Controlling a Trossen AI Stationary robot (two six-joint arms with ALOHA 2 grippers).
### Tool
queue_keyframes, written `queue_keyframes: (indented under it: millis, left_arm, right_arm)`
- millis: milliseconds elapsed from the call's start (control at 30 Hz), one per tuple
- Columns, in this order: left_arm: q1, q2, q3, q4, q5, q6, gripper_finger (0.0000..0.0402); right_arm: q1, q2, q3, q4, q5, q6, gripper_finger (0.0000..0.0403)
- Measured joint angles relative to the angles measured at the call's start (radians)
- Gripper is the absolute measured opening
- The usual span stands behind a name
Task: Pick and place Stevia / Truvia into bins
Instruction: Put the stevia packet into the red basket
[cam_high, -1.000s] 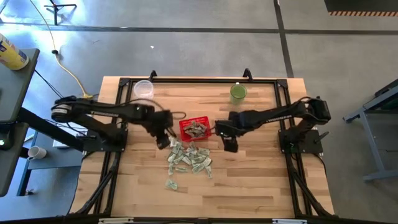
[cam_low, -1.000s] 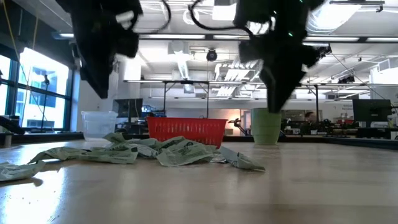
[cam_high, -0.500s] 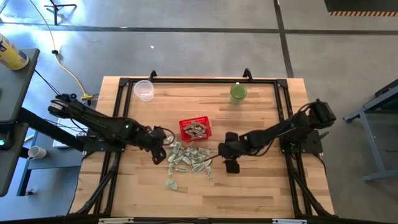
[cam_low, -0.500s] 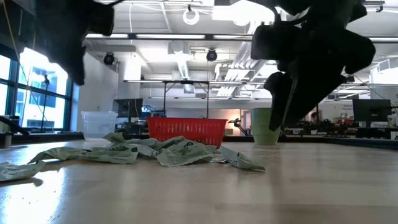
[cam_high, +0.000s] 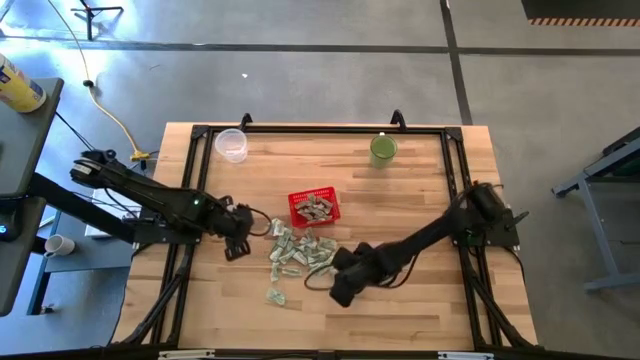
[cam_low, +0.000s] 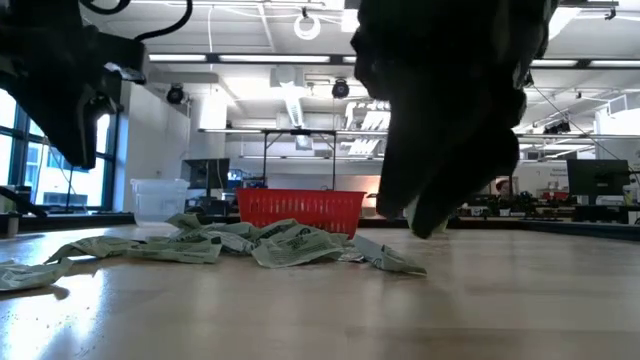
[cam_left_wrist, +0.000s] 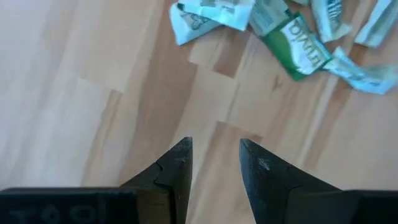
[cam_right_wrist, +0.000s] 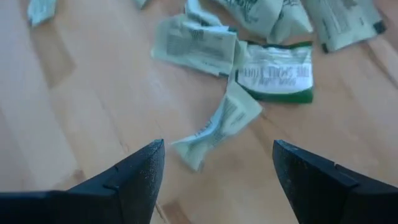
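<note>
Wooden table (cam_high: 400, 200) seen from above, with a red basket (cam_high: 314, 207) near its middle, already holding several sachets (cam_high: 318, 207). Loose pile of pale green and white Stevia / Truvia sachets (cam_high: 304, 254) spread on the bare wood just in front of the basket, plus one stray sachet (cam_high: 275, 296) lying apart, nearer the front edge.

Left gripper (cam_high: 236, 249) parked low beside the pile on its left, clear of every packet; fingers (cam_left_wrist: 177, 168) parted by a narrow gap with only bare wood between them, nothing held.

Right gripper (cam_high: 342, 290) reaching in low at the pile's front right corner, jaws spread wide and empty. One twisted sachet (cam_right_wrist: 217, 129) on the wood ahead of the fingers (cam_right_wrist: 140, 171), seemingly not yet touched, though hard to judge from the wrist view. A green-edged packet (cam_right_wrist: 275, 72) just beyond it.

Clear plastic cup (cam_high: 231, 144) at the table's far left, green cup (cam_high: 383, 150) at the far right, both well apart from the pile.
</note>
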Motion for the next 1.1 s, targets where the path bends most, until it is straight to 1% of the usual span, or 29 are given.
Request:
queue_keyframes:
  millis: [133,200,267,400,500,567,633,800,867,933,967,1033,1100]
  left_arm:
    - [0.0,-0.032,-0.029,0.001,-0.022,0.056,0.0166]
    - [0.0,-0.043,-0.036,0.003,-0.023,0.075,0.0166]
    - [0.0,-0.055,-0.044,-0.003,-0.023,0.086,0.0166]
    - [0.0,-0.076,-0.044,-0.001,-0.024,0.089,0.0166]
    - [0.0,-0.08,-0.044,-0.012,-0.029,0.089,0.0166]
    - [0.0,-0.083,-0.043,-0.016,-0.03,0.089,0.0166]
    - [0.0,-0.082,-0.043,-0.025,-0.03,0.089,0.0166]
    - [0.0,-0.082,-0.043,-0.026,-0.03,0.088,0.0166]
    - [0.0,-0.082,-0.043,-0.022,-0.045,0.084,0.0166]
    - [0.0,-0.082,-0.043,-0.015,-0.063,0.076,0.0166]
    - [0.0,-0.082,-0.043,-0.012,-0.071,0.072,0.0166]
    - [0.0,-0.082,-0.043,0.0,-0.079,0.07,0.0166]
    - [0.0,-0.082,-0.043,0.028,-0.08,0.07,0.0166]
  right_arm:
    - [0.024,0.066,0.098,-0.099,0.142,0.101,0.0288]
    - [0.024,0.097,0.13,-0.123,0.168,0.111,0.0288]
    - [0.018,0.121,0.15,-0.134,0.158,0.111,0.0288]
    - [0.01,0.155,0.155,-0.143,0.099,0.15,0.0287]
    - [0.01,0.171,0.153,-0.145,0.078,0.187,0.0275]
    - [0.01,0.178,0.154,-0.157,0.069,0.203,0.0254]
    - [0.009,0.182,0.154,-0.18,0.054,0.228,0.0223]
    - [0.007,0.184,0.152,-0.24,0.024,0.24,0.0106]
    - [0.01,0.184,0.152,-0.26,0.01,0.234,0.0059]
    - [0.003,0.184,0.152,-0.278,-0.032,0.234,0.0019]
    - [-0.002,0.184,0.152,-0.281,-0.056,0.232,0.0011]
    - [-0.013,0.176,0.152,-0.283,-0.09,0.227,0.0013]
    - [-0.022,0.155,0.15,-0.289,-0.084,0.225,0.0015]
